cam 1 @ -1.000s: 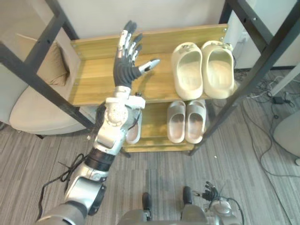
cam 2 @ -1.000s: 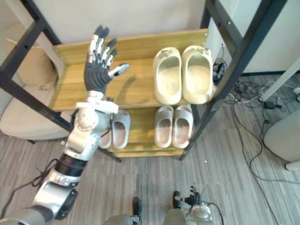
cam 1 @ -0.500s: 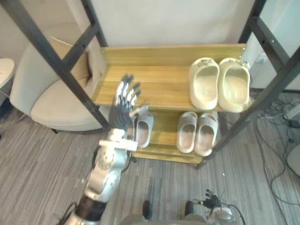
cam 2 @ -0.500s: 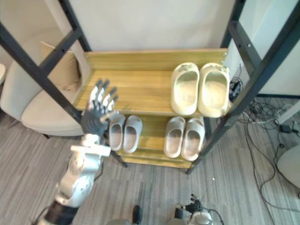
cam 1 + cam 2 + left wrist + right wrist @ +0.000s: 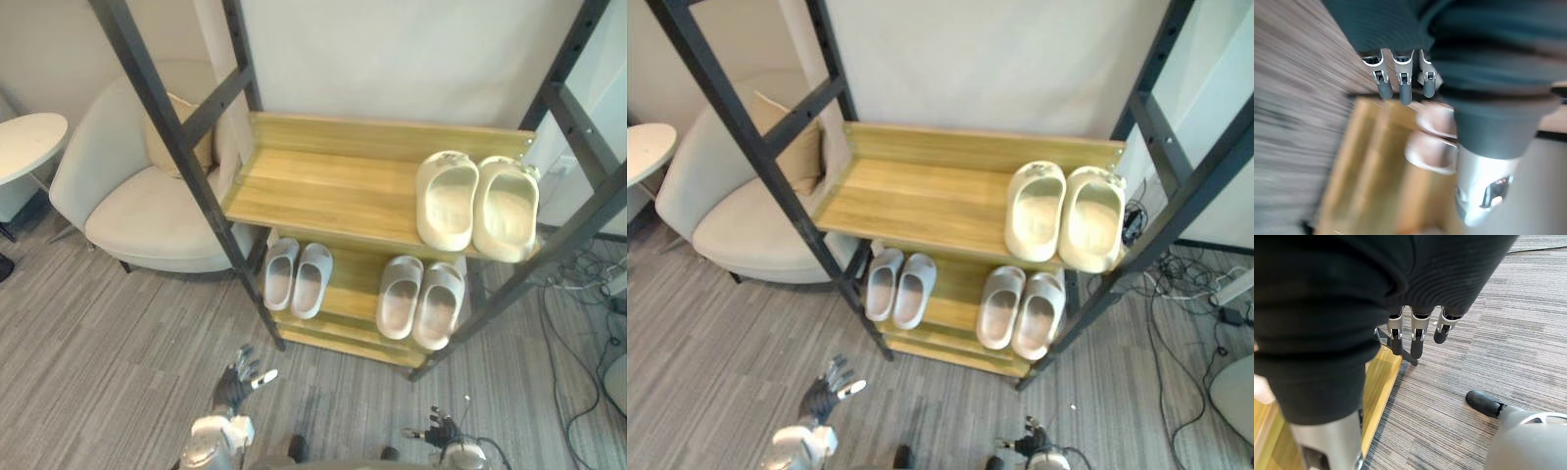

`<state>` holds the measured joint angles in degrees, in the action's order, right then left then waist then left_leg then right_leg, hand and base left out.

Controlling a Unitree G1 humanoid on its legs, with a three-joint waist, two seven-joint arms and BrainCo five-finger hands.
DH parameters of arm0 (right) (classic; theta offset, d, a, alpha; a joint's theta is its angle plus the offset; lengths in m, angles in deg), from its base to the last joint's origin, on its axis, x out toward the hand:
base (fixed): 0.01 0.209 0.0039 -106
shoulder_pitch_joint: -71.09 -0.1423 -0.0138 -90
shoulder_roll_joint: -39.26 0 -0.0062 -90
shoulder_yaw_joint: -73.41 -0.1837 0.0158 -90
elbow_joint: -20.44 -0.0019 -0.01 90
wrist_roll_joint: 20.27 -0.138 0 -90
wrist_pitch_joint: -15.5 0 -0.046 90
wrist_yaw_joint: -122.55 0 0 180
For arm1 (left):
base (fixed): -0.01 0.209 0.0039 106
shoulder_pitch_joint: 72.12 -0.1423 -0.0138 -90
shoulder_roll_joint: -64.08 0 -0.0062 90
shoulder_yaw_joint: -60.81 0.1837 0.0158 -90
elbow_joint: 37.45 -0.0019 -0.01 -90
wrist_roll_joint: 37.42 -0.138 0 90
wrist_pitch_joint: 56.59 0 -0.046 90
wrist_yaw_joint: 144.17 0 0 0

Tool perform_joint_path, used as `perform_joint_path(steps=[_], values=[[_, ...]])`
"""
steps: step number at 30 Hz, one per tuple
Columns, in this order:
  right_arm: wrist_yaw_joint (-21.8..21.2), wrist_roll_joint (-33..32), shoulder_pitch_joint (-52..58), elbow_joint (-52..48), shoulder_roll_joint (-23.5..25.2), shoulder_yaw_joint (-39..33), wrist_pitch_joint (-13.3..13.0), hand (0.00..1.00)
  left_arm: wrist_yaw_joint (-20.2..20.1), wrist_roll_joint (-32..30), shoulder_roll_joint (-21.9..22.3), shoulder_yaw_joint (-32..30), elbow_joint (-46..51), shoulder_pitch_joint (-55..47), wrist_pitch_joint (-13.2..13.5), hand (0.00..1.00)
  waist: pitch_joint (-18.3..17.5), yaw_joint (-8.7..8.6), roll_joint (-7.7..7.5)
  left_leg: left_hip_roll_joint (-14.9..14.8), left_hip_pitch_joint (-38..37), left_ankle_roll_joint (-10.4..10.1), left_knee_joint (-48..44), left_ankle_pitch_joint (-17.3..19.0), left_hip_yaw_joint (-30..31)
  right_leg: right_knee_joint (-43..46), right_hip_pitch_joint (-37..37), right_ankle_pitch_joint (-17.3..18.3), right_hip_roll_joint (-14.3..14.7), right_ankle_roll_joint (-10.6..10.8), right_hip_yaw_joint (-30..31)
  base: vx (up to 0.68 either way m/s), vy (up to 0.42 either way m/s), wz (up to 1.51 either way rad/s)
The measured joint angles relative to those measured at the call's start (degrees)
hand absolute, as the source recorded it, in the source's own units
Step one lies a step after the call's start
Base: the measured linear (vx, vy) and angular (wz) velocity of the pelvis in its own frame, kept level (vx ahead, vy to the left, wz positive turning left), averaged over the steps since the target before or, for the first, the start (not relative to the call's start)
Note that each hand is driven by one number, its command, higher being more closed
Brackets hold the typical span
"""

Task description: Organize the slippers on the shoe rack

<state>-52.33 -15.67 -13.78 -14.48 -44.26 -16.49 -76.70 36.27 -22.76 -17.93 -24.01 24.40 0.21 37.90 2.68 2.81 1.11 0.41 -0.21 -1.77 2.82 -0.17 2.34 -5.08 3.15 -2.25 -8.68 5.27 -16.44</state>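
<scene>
With your left hand (image 5: 232, 387) and right hand (image 5: 1414, 335) low, fingers straight and empty, and the cream slippers (image 5: 477, 201) at right centre plus two pale pairs (image 5: 297, 277) below them on the shoe rack (image 5: 323, 186), a hasty reach could clip its dark post (image 5: 186, 166).

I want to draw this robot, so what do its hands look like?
The left hand has slim silver fingers with dark tips and a dark ribbed cover over its back, on a silver-grey arm. The right hand has the same fingers and cover.
</scene>
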Motion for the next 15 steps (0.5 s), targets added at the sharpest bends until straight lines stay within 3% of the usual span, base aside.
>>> perform_joint_path(steps=[4, 15], values=[[0.05, 0.02, -0.27, 0.01, 1.09, 0.01, 0.00, 0.00, 1.98, -5.17, 1.70, -2.41, -10.24, 1.75, -0.33, 0.00, -0.01, 0.11, 0.03, -0.11, -1.00, -0.20, 0.03, 0.41, -0.23, 1.78, -0.11, 1.00, 0.06, 0.30, 0.73, 0.00, 0.003, -0.03], [0.72, 0.02, -0.79, 0.96, 2.17, -1.76, 0.02, 0.00, 6.05, -11.21, 3.13, -8.19, -18.83, 4.89, -0.35, 0.00, 0.08, 0.29, -0.08, -0.98, -1.33, -0.81, 0.07, 1.03, -0.32, 1.76, -0.25, 1.42, 1.11, -0.07, 1.32, 0.00, -0.010, -0.04]])
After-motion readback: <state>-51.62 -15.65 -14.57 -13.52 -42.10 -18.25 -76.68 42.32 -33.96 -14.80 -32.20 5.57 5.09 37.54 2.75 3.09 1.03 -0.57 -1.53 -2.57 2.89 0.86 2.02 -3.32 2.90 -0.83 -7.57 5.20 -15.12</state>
